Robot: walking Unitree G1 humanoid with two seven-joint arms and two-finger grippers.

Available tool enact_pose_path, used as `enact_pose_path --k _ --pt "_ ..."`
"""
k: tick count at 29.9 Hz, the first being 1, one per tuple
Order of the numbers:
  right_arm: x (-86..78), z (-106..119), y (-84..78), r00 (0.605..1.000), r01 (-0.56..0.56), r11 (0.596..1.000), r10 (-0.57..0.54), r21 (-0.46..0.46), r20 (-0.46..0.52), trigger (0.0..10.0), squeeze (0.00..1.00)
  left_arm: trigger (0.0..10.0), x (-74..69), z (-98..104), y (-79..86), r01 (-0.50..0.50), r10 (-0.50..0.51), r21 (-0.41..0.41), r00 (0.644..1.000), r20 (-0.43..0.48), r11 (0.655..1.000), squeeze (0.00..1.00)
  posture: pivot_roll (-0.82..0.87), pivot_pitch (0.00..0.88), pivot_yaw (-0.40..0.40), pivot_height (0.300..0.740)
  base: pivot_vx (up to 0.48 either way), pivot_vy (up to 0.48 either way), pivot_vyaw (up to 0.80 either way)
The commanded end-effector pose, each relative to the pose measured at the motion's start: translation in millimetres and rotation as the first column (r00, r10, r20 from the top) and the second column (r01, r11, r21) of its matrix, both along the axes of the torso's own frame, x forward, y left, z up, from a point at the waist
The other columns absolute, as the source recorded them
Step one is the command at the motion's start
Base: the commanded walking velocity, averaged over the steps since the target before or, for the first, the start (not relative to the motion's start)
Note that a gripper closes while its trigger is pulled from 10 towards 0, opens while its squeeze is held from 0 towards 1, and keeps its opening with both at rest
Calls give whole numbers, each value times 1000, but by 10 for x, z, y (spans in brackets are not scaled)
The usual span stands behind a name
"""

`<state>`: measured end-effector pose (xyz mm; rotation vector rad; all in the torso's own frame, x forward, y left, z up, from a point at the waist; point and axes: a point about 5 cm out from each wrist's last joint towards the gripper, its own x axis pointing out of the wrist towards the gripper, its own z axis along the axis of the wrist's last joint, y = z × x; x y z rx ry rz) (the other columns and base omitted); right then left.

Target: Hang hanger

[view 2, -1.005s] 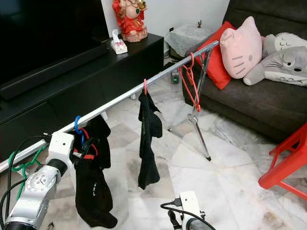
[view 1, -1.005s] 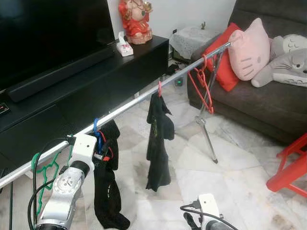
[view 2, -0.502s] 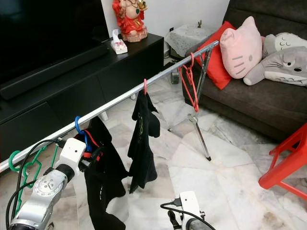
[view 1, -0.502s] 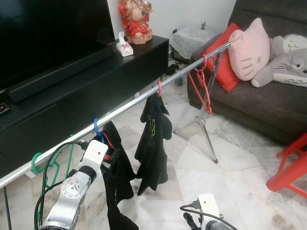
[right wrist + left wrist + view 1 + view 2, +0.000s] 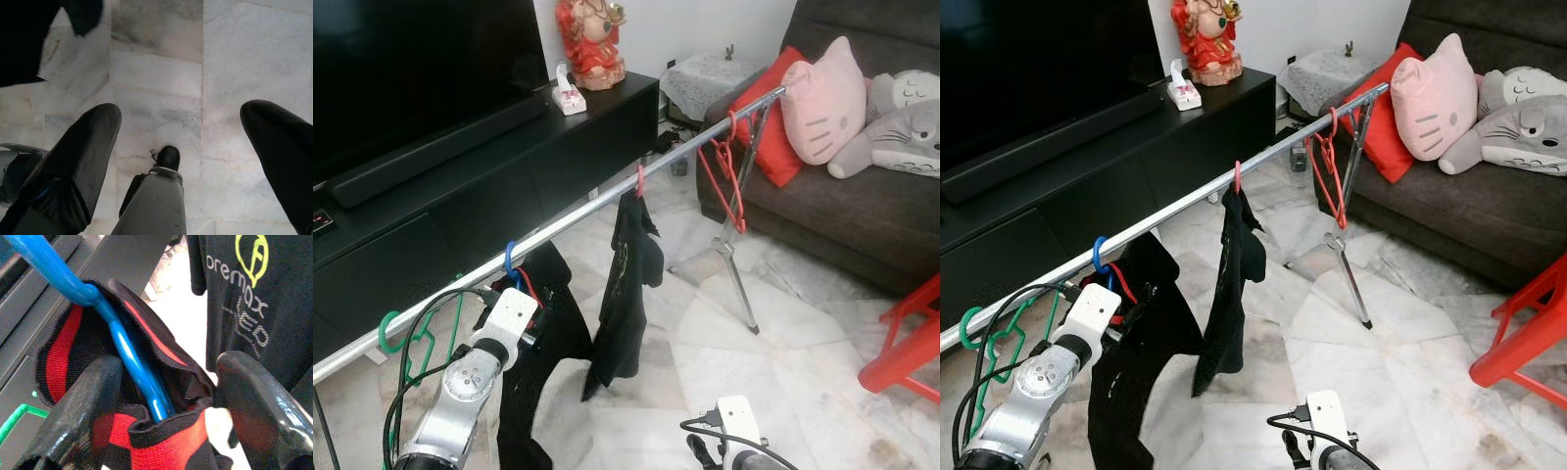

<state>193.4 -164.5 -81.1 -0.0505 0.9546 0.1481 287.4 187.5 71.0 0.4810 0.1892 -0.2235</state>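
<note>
A blue hanger (image 5: 509,258) carrying a black garment with red trim (image 5: 551,338) hooks over the silver rail (image 5: 607,201). My left gripper (image 5: 168,367) is open just below the hook; its fingers (image 5: 78,416) stand either side of the blue neck (image 5: 132,362) and the collar without pinching them. In the eye views the left wrist (image 5: 514,315) sits against the garment. My right gripper (image 5: 178,127) is open, low down and pointing at the marble floor.
On the same rail hang a green hanger (image 5: 396,338), a black shirt on a red hanger (image 5: 625,294) and empty red hangers (image 5: 729,181). A black TV cabinet (image 5: 558,137) is behind, a sofa (image 5: 822,215) and a red chair (image 5: 906,343) to the right.
My left wrist has dropped and shifted right along the rail. The garment on the blue hanger and the neighbouring black shirt have swung sideways and now hang slanted.
</note>
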Motion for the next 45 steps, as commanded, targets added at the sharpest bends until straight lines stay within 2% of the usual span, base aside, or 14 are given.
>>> enact_pose_path --k 1,5,7,10,20,29,45 --pt "-1 -2 13 1000 4 1000 -4 6 -6 10000 0 10000 9 -13 26 -3 3 22 1000 -9 1000 0 -114 0 65 740 0 0 0" --pt "-2 -3 13 1000 -2 1000 2 2 -7 10000 0 10000 68 44 9 -25 24 55 1000 20 998 0 -114 0 65 740 0 0 0" --pt "-2 -3 14 1000 -4 1000 4 2 -8 10000 0 10000 85 76 -7 19 -22 113 999 29 993 0 -114 0 66 740 0 0 0" --pt "-2 -4 14 1000 -4 1000 4 2 -9 10000 0 10000 89 94 -19 59 -63 152 998 22 987 0 -114 0 66 740 0 0 0" --pt "-1 -3 16 1000 -5 1000 5 3 -8 10000 0 10000 77 85 -11 126 -128 276 992 -11 953 0 -112 0 66 740 0 0 0" --pt "-5 -5 22 1000 -3 1000 4 7 -10 10000 0 10000 70 -11 -33 111 -96 304 993 -62 946 0 -114 0 67 740 0 0 0" --pt "-7 -6 28 1000 -4 1000 4 12 -12 10000 0 10000 98 -16 6 45 -26 336 998 -60 941 0 -112 0 68 740 0 0 0"
